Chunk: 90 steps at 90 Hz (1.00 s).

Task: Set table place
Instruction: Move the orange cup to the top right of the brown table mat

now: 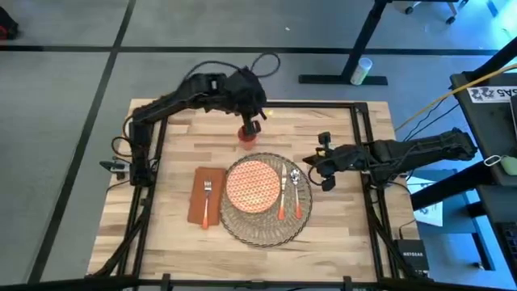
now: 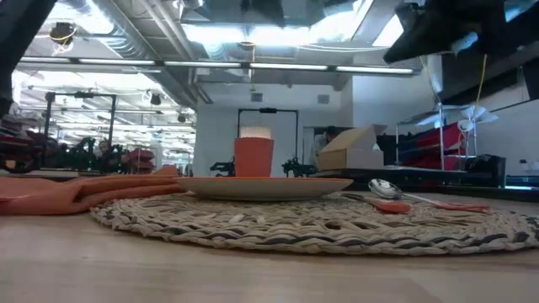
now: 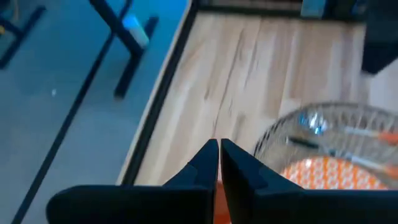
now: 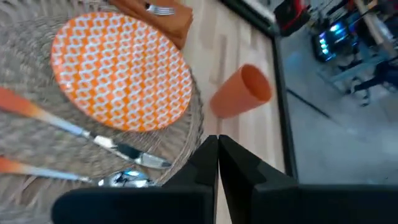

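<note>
mat [image 1: 266, 230]: centre of table [image 1: 174, 133], plate [image 1: 253, 185] on it
cutlery: knife [image 1: 282, 198] + spoon [image 1: 296, 192] at 3, fork [image 1: 207, 202] on napkin [image 1: 207, 196] at 9
cup [image 1: 246, 134]: at 12, set down
left gripper [image 1: 251, 127]: fingers clenched, just above cup
right gripper [image 1: 320, 172]: clenched, empty, near spoon
left to do: prob. nothing, arms retreat

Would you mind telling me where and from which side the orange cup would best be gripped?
The orange cup stands upright on the table just beyond the woven mat. Probably best gripped across its side wall below the rim, coming from above or from the far side, where the left gripper hovers, fingers shut. The mat side is crowded by the plate.
</note>
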{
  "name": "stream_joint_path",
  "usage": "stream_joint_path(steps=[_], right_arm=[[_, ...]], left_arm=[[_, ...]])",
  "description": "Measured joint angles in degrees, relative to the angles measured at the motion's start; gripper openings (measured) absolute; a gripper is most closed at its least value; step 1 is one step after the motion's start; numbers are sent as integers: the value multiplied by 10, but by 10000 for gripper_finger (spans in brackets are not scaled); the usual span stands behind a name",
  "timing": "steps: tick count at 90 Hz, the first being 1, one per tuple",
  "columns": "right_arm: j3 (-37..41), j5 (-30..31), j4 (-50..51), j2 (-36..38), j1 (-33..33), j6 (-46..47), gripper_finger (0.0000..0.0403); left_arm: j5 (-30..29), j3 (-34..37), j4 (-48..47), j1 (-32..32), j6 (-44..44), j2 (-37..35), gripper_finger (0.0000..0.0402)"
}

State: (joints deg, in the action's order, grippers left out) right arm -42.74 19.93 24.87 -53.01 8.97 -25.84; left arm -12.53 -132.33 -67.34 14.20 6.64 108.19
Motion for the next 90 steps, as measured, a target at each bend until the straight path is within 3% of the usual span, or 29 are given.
stream_joint_path(steps=[48,67,90], right_arm=[[0,6,-15,0,0,-5,0],[0,6,-7,0,0,-5,0],[0,6,-8,0,0,-5,0]], left_arm=[[64,172,375,-33,18,-17,0],[68,257,441,-35,12,-24,0],[84,402,573,-35,-5,-97,0]])
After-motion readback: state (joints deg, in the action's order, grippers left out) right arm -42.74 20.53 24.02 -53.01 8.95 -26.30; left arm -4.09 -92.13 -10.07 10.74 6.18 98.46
